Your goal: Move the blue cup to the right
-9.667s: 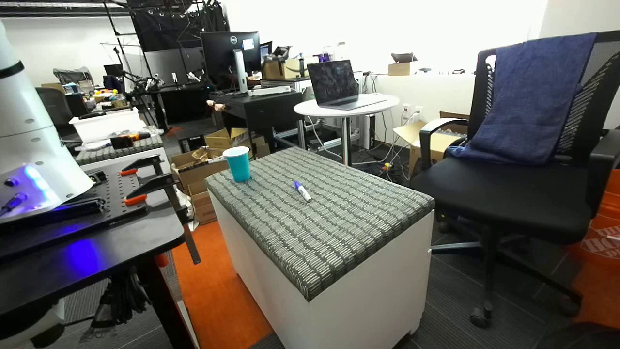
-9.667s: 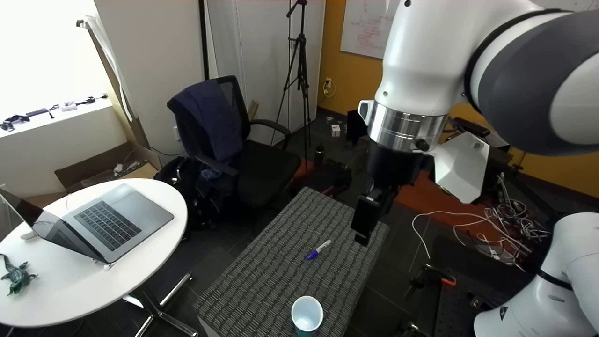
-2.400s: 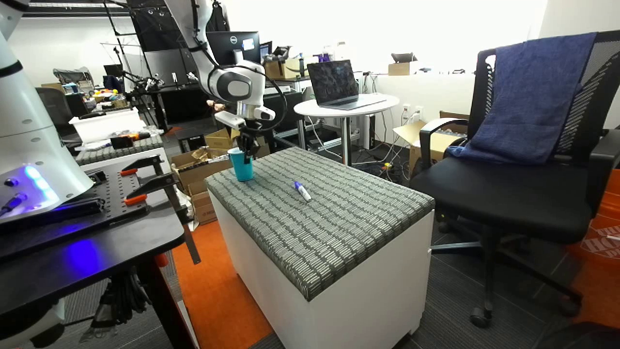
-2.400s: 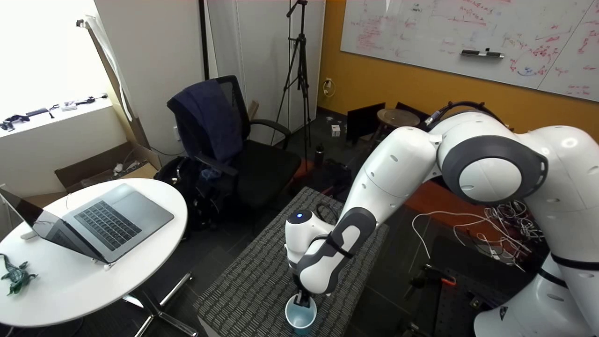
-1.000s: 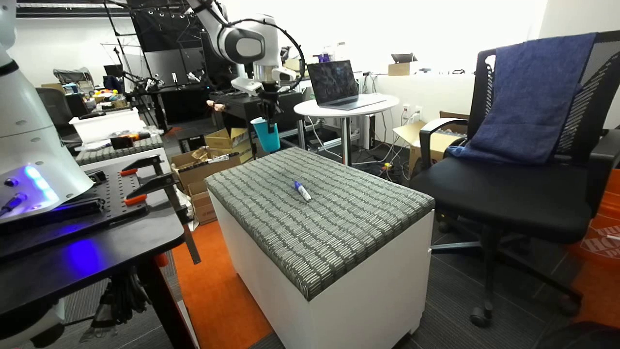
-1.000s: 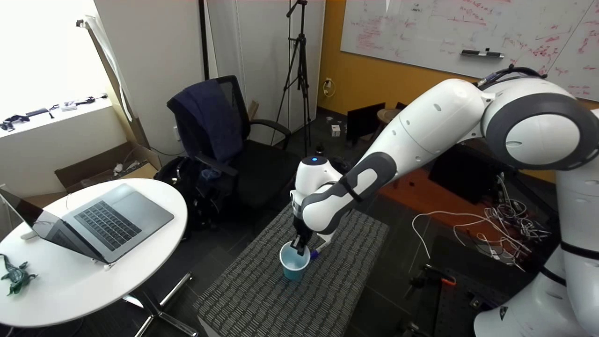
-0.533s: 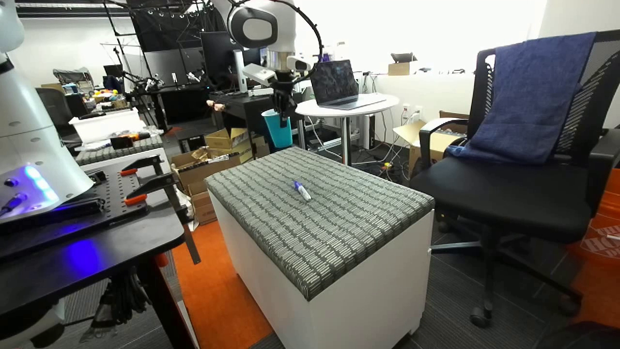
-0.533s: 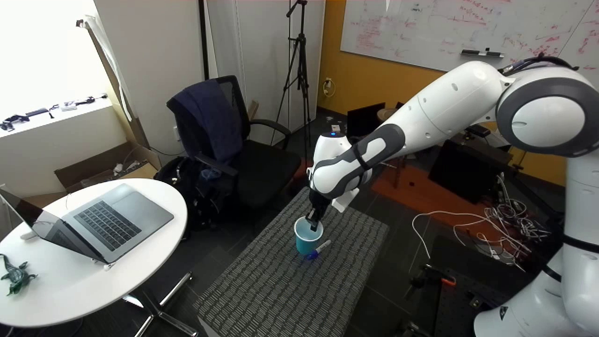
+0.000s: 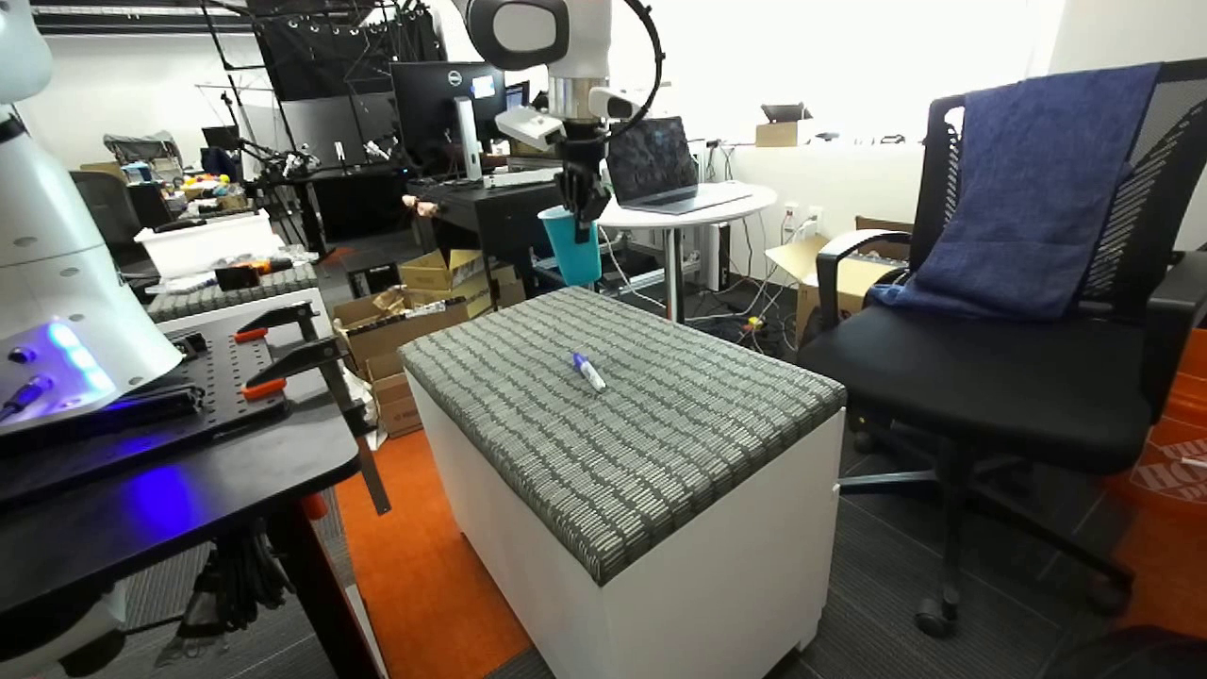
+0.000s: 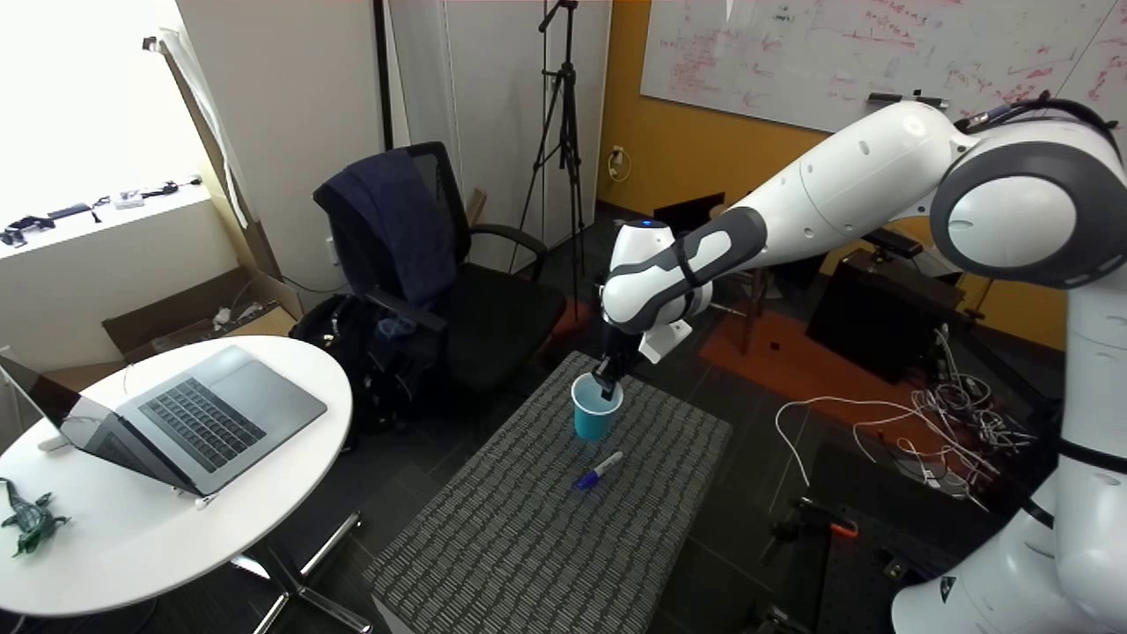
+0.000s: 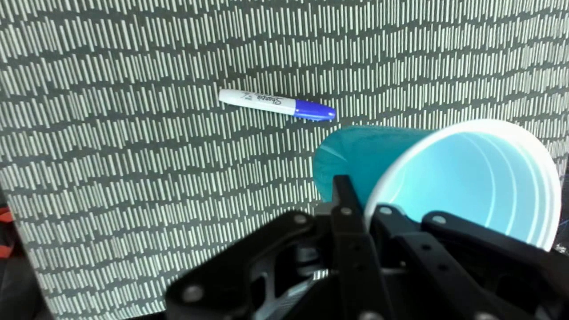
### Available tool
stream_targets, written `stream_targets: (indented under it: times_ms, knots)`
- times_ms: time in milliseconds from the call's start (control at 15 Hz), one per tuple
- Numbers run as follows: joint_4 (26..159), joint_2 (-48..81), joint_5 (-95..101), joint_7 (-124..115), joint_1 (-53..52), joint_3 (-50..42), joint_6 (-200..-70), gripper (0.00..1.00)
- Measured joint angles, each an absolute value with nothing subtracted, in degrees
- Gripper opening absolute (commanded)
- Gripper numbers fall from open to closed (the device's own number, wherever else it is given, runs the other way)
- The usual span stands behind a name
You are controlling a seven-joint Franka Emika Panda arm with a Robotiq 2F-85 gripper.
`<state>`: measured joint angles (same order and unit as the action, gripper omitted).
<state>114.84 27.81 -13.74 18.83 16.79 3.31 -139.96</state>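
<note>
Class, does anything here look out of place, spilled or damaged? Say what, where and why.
Only the white cables stand out: in an exterior view they sprawl in a loose tangle across the floor, which looks untidy. The blue cup hangs in the air, but the gripper holds its wall. I see no spill or damage.

The fingers [image 11: 344, 198] hide part of the blue cup [image 11: 438, 178].

You have the blue cup [image 9: 577, 261] in the air, hanging above the surface [image 9: 660, 443], mouth up, roughly upright! Its wall sits pinched in the end effector [image 11: 363, 198], one finger inside, one outside: plain teal body, tapering to its base, white rim, pale blue inside.
</note>
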Motion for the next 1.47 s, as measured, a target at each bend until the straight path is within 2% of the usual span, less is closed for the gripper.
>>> stream_targets:
  times_ms: [733, 1467]
  knots:
    - [105.85, 34.76, -13.99, 14.29, 18.42, -1.68, -140.38, 0.00]
    - [96.85, 44.40, -14.78, 7.42, 20.65, -2.81, -140.62, 0.00]
